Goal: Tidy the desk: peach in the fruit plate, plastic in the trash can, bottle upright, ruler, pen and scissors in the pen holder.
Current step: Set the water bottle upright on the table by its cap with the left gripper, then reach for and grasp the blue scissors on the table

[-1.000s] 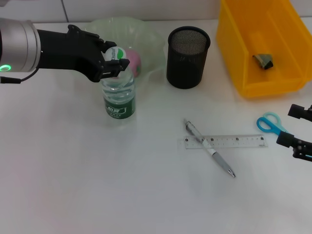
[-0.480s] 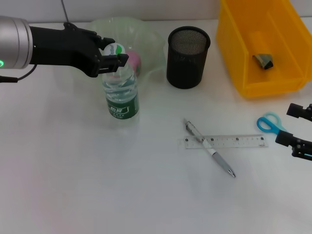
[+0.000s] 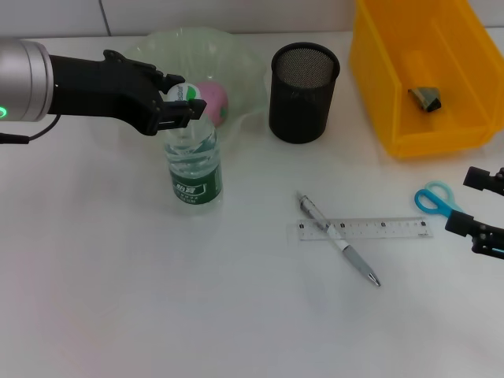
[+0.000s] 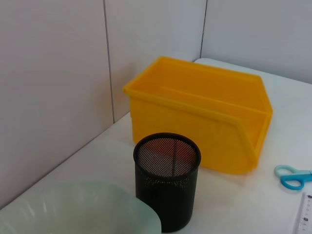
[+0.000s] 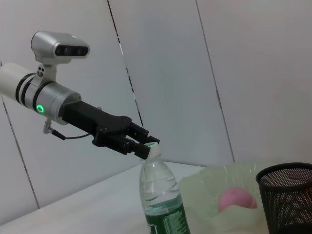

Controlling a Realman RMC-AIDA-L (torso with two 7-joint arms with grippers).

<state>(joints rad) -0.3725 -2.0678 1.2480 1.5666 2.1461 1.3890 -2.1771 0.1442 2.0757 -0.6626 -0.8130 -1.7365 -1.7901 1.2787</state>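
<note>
Left gripper (image 3: 183, 105) was closed on the cap of the bottle (image 3: 194, 165), which stood upright on the table (image 3: 157, 299), just at the 6 o'clock side of the fruit plate (image 3: 236, 67). That plate held the pink peach (image 3: 213, 100). At 3 o'clock of the plate stood the black mesh pen holder (image 3: 305, 92), and farther toward 3 o'clock the yellow bin (image 3: 417, 71) with a piece of plastic (image 3: 428, 98) lying inside. Toward 5 o'clock of the holder the pen (image 3: 339, 248) lay across the ruler (image 3: 365, 229). Blue scissors (image 3: 435, 198) lay at 3 o'clock of the ruler, just beside the right gripper (image 3: 482, 211), which hovered above the table with its fingers apart, holding nothing.
</note>
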